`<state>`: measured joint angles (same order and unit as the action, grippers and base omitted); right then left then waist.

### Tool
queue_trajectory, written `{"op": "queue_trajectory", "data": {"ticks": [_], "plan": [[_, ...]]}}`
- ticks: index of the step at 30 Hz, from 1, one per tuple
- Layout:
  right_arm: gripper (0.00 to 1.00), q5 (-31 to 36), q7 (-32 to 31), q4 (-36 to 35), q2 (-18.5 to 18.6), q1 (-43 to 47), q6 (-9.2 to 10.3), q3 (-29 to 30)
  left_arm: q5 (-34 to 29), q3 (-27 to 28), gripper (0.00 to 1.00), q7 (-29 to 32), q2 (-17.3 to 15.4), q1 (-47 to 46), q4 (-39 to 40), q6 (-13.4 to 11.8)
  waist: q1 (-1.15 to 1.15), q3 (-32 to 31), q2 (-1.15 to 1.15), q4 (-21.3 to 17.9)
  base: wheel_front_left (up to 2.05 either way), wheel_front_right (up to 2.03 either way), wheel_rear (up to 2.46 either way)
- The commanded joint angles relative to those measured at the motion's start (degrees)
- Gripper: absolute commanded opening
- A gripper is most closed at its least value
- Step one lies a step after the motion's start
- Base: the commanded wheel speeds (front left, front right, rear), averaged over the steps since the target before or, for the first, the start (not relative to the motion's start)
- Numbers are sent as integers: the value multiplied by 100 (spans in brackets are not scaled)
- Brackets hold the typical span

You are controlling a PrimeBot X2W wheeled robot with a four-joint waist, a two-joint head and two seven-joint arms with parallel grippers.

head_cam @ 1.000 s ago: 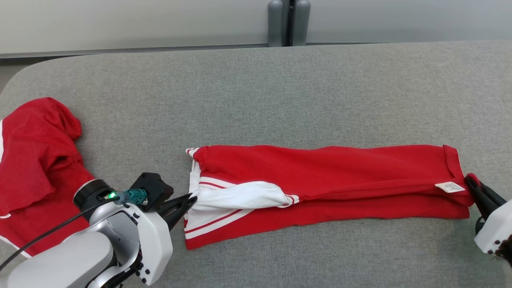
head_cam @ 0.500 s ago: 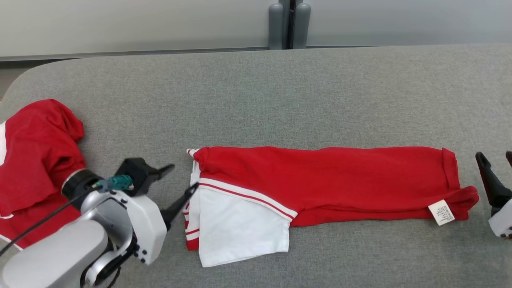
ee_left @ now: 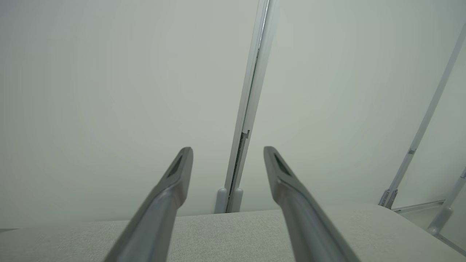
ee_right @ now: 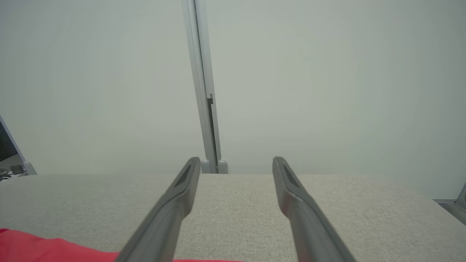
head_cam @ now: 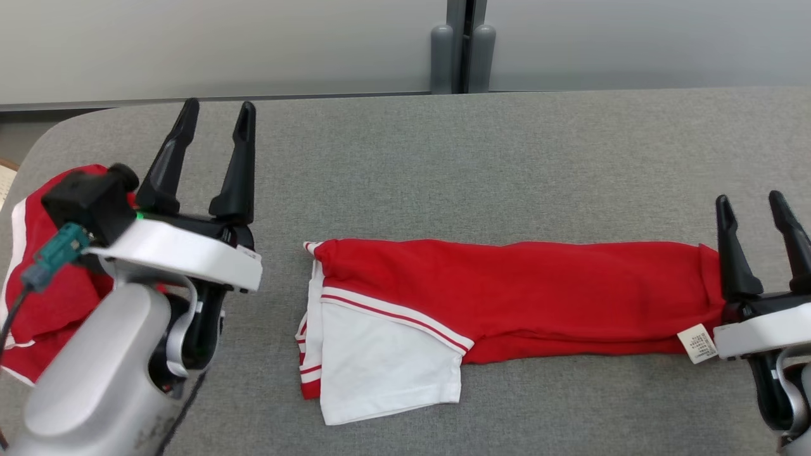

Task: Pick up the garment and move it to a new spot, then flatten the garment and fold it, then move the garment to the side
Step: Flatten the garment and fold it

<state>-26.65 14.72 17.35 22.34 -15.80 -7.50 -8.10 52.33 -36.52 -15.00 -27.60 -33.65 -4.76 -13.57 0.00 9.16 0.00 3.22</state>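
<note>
On the grey padded table [head_cam: 507,139], the folded red and white garment [head_cam: 538,285] is laid flat between the left gripper [head_cam: 218,109] and the right gripper [head_cam: 749,199], its labelled end just beside the right one, and both grippers are spread wide open and empty.

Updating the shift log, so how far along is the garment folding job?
Done: the red garment lies flat on the grey table, folded lengthwise into a long band, a white panel at its left end. In hand: nothing; the left gripper and right gripper are open and empty. Left: probably further folds, then moving it aside.
</note>
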Motion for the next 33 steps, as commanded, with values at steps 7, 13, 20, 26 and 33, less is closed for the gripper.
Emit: {"op": "queue_trajectory", "data": {"ticks": [7, 13, 20, 26, 33], "plan": [[100, 713, 52, -593, -739, 514, 2, 494, -1261, 1725, 100, -22, 1408, 1560, -18, 651, 0, -94, 0, 62, 0, 0, 0], [100, 991, 54, -601, -1078, 783, 2, 590, -2146, 2574, 100, -23, 2176, 2326, -431, 1435, 0, -119, 0, 75, 0, 0, 0], [100, 1089, 55, -422, -1163, 825, 2, 730, -2756, 2990, 100, -23, 2417, 2414, -682, 1868, 0, -90, 0, 127, 0, 0, 0], [100, 1123, 23, 404, -1295, 583, 2, 1168, -2943, 3009, 100, -23, 2456, 2279, -752, 2005, 0, 25, 0, 153, 0, 0, 0], [100, 1212, -120, 1443, -1367, 103, 2, 1727, -2834, 2878, 100, -24, 2460, 2211, -785, 2037, 0, 215, 0, 202, 0, 0, 0]]}}
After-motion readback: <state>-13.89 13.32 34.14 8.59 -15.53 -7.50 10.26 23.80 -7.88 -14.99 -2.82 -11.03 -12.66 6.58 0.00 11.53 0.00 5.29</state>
